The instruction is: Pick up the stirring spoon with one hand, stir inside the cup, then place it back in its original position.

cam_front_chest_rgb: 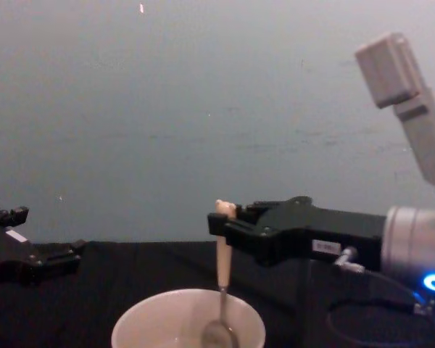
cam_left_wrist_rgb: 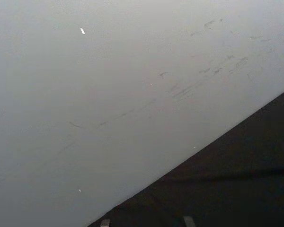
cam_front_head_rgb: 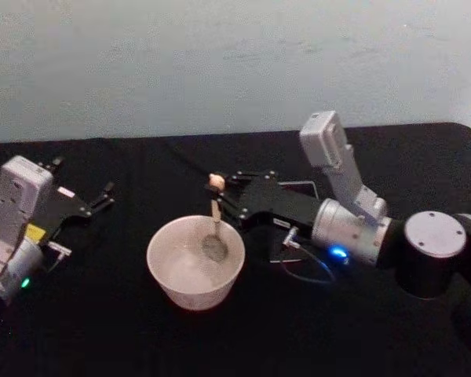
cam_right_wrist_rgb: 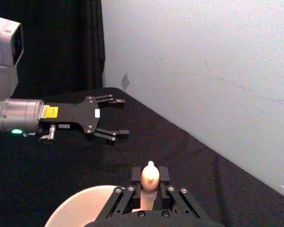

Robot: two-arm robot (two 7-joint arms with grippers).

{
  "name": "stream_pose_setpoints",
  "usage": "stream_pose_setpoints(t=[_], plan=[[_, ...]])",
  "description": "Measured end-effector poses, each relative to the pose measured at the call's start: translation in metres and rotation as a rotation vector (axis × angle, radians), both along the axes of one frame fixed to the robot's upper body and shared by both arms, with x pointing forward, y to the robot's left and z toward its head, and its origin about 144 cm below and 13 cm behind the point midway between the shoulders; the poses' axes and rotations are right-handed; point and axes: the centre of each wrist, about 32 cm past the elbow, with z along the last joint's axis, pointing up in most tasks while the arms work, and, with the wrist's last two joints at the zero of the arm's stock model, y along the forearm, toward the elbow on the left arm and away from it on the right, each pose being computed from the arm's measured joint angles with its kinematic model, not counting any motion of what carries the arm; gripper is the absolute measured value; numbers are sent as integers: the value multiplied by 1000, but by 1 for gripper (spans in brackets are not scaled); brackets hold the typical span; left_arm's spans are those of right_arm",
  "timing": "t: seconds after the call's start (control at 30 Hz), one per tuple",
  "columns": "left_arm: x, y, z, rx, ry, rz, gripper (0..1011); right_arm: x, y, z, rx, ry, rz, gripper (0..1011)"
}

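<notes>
The right gripper (cam_front_head_rgb: 218, 192) reaches in from the right over the black-draped table (cam_front_head_rgb: 94, 330), its flat black jaws closed tight on the pale peach handle of the spoon (cam_front_head_rgb: 216, 228), just below the tiny bear head. The spoon hangs upright, its thin metal stem running down into the cup (cam_front_head_rgb: 190, 297) and its small metal bowl low inside, right of centre. The cup is wide, round and cream-white with a thin rim, and stands in front of the robot.

The head view takes in the holder (cam_front_head_rgb: 306, 187), a dark square-edged box largely hidden beneath the right gripper, behind and to the right of the cup. The chest view gives the side-on line: the handle above the rim, the stem crossing it, the spoon's bowl sunk below. The right wrist view looks along the jaws to the bear head pinched between them, with the cup's smooth rim curving beneath. Farther off it catches the left gripper (cam_right_wrist_rgb: 120, 117), its fingers spread wide and holding nothing. From the head, that gripper lies parked at the table's left side, well apart from the cup. The left wrist view offers a pale, scuffed wall (cam_left_wrist_rgb: 109, 94) and a wedge of black cloth
</notes>
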Motion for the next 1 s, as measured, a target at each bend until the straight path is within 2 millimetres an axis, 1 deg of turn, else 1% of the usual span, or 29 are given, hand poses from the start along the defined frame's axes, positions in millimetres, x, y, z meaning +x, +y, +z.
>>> stream_pose_setpoints(t=[0.07,0.23,0.47,0.73,1.0], plan=[[0,0,0,0,0,0,1001,-4,-8,2,-1,3,7,214],[0,0,0,0,0,0,1001,-12,-18,3,-1,16,24,214],[0,0,0,0,0,0,1001,-23,-22,6,10,40,63,214],[0,0,0,0,0,0,1001,-29,-13,4,18,58,104,214],[0,0,0,0,0,0,1001,-23,5,3,36,64,97,214]])
